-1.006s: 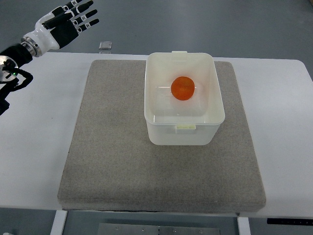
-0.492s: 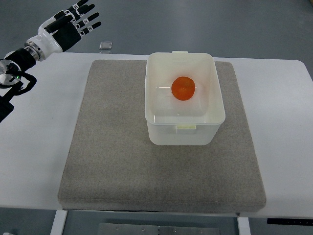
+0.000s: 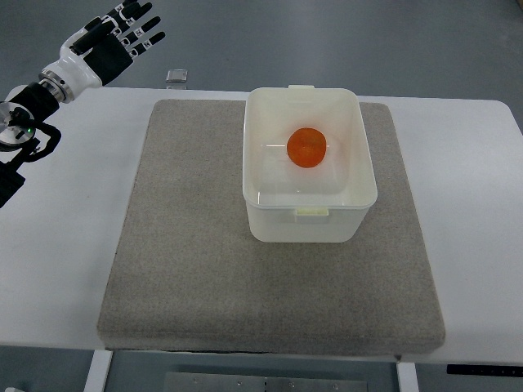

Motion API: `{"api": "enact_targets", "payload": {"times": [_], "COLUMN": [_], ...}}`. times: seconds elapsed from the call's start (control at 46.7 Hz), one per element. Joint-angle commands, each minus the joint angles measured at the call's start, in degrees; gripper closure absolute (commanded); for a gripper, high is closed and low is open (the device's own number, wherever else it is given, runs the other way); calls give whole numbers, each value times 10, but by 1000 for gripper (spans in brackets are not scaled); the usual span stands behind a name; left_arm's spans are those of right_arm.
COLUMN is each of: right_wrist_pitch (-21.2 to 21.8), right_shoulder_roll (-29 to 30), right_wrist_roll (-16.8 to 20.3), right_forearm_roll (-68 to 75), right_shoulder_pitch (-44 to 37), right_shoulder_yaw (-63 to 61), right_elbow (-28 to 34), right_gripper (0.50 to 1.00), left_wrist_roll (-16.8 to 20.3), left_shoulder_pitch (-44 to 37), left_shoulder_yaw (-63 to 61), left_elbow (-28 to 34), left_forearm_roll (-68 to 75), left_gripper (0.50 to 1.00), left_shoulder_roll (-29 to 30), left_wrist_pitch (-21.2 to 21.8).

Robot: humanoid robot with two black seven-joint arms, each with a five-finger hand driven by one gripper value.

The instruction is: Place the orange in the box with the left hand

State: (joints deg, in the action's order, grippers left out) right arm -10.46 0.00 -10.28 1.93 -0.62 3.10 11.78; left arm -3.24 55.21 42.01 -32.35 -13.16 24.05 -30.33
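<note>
1. The orange (image 3: 306, 148) lies inside the white box (image 3: 309, 219), on its floor.
2. The box stands on a grey mat (image 3: 196, 245) covering the white bench (image 3: 57, 245).
3. The left hand (image 3: 106, 45) hangs above the bench's far left corner, fingers spread, holding nothing; its arm is cut off by the left edge.
4. A small object (image 3: 176, 76) beyond the bench's far edge is too small to identify.

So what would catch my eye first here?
Probably the bright orange sitting inside the white box, which stands on a grey mat in the middle of the table. Next, the robot's black-and-white left hand at the top left corner, fingers spread and empty, away from the box.
</note>
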Motion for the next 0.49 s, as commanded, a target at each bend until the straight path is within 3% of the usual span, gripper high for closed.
{"api": "enact_targets", "payload": {"times": [0.0, 0.471], "right_wrist_pitch": [0, 1], "right_shoulder_roll": [0, 0], "right_wrist_roll": [0, 0], "right_forearm_roll": [0, 0], "right_shoulder_pitch": [-1, 0], "right_shoulder_yaw": [1, -1], "right_elbow": [0, 1], "right_gripper": [574, 574], "left_wrist_roll": [0, 0], "left_shoulder_pitch": [-1, 1], "left_shoulder_yaw": [0, 0], "left_elbow": [-1, -4], "left_forearm_roll": [1, 2], "left_gripper": [506, 506], "left_shoulder_roll": [0, -8], "left_wrist_pitch": [0, 0]}}
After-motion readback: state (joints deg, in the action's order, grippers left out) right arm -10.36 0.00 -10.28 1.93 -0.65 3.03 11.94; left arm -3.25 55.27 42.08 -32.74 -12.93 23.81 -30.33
